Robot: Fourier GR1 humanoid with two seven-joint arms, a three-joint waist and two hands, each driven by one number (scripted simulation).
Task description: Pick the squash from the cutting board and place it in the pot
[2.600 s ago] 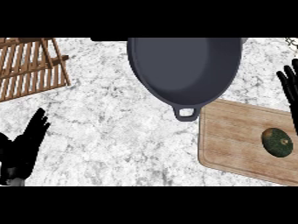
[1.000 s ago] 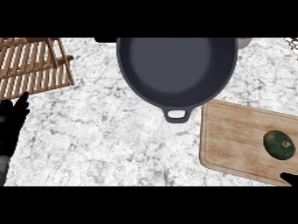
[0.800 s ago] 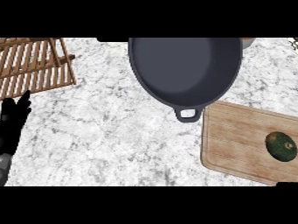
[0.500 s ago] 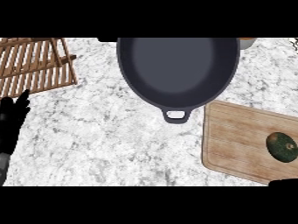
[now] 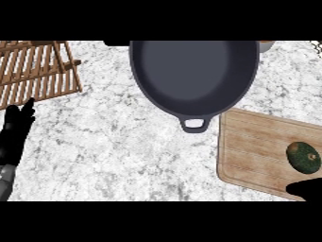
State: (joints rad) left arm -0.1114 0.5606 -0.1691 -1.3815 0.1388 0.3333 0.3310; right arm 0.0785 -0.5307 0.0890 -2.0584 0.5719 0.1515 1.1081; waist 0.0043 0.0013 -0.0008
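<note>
Marble-look counter, grey-white speckled, with a wooden rack (image 5: 24,73) at the top left. Squash (image 5: 304,157) sits on the cutting board (image 5: 257,151), near its right edge, untouched. Right hand (image 5: 317,190) pokes in just below it; can't tell how its fingers stand. Best bet: come over the squash, wrap it evenly, then lift toward the pot (image 5: 193,75). Left hand (image 5: 11,137) rests at the left, fingers straight.
</note>
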